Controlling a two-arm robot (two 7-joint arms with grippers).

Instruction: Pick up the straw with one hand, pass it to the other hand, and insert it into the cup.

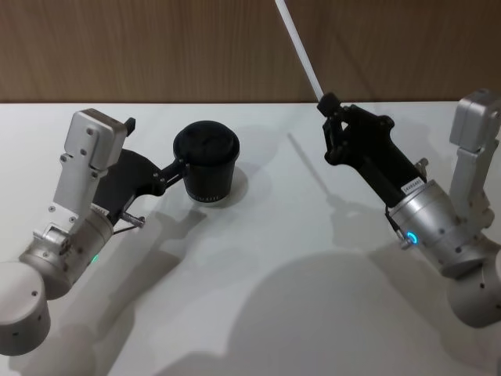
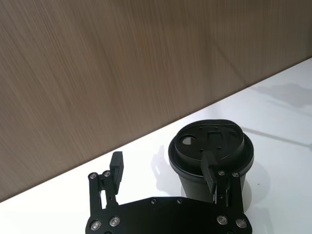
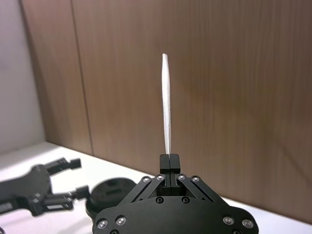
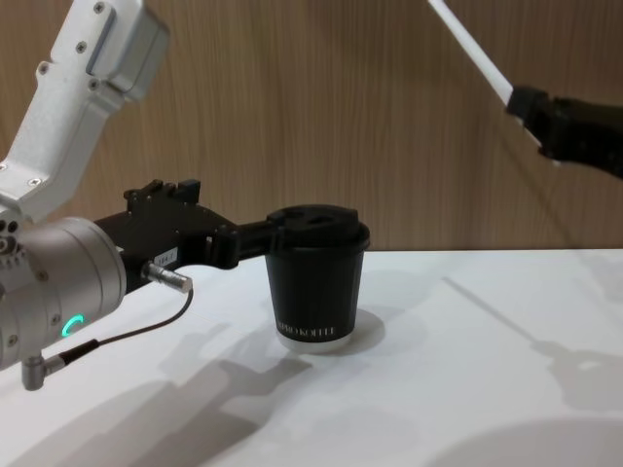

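The white straw [image 1: 301,51] is held by its lower end in my right gripper [image 1: 327,102], which is shut on it above the table's right side. It slants up and to the left, toward the cup's side. In the right wrist view the straw [image 3: 167,102] rises straight out of the closed fingertips [image 3: 169,157]. The black lidded cup [image 1: 207,160] stands upright on the table at centre left. My left gripper [image 1: 154,145] is open beside it, one finger [image 2: 209,168] against the cup's [image 2: 212,146] left side near the lid and the other finger [image 2: 116,165] well clear.
The white table [image 1: 258,298] ends at a wooden wall [image 1: 156,47] behind the cup. A thin dark cable with a silver plug [image 4: 161,277] hangs from my left wrist. Open table lies between the cup and the right arm.
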